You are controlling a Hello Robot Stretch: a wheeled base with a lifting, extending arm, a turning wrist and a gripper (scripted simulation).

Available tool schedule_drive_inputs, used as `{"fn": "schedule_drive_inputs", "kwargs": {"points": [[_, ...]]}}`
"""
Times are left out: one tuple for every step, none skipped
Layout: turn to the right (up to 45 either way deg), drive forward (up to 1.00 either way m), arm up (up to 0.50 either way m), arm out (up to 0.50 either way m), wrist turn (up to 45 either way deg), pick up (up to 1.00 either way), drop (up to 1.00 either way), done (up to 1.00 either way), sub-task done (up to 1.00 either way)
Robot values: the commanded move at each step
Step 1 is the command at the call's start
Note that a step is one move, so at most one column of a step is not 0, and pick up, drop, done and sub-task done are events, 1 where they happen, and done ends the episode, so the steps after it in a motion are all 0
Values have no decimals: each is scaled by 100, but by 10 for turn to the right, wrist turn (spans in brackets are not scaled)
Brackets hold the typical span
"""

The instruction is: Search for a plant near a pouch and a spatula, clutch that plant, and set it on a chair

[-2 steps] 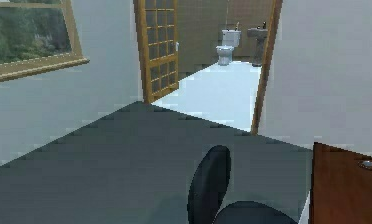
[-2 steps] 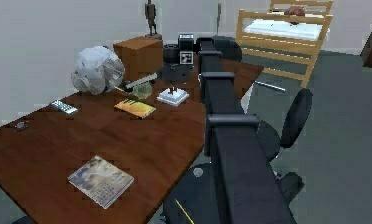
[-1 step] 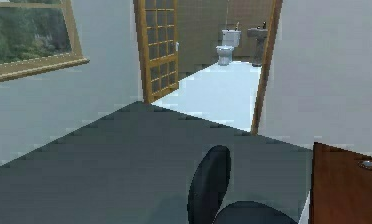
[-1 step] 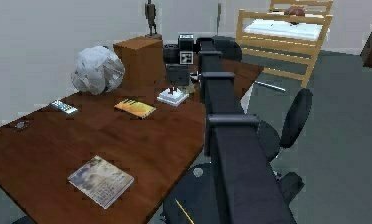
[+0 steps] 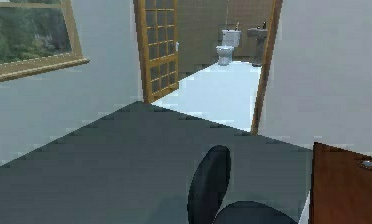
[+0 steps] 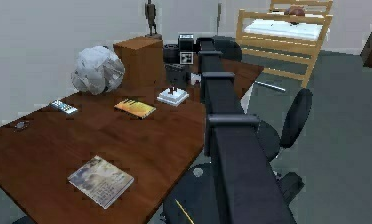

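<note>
- My gripper (image 6: 174,58) sits at the far end of my arm (image 6: 229,130), out over the brown desk (image 6: 54,150). I cannot tell how its fingers stand.
- A wooden box (image 6: 142,58) stands just left of it, and I cannot tell whether it holds anything.
- The likeliest target is a small dark thing (image 6: 172,96) on a white base. It stands upright on the desk just nearer to me than the gripper, and it is too small to call a plant.
- A crumpled white bag (image 6: 97,68) lies near it on the left.
- A dark chair (image 6: 294,118) stands beside the desk, on the other side of my arm.
</note>
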Motion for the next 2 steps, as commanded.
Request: {"fn": "schedule_drive_inputs", "kwargs": {"points": [[0,0,-38,0,0,0,0,0,0],[0,0,-50,0,0,0,0,0,0]]}}
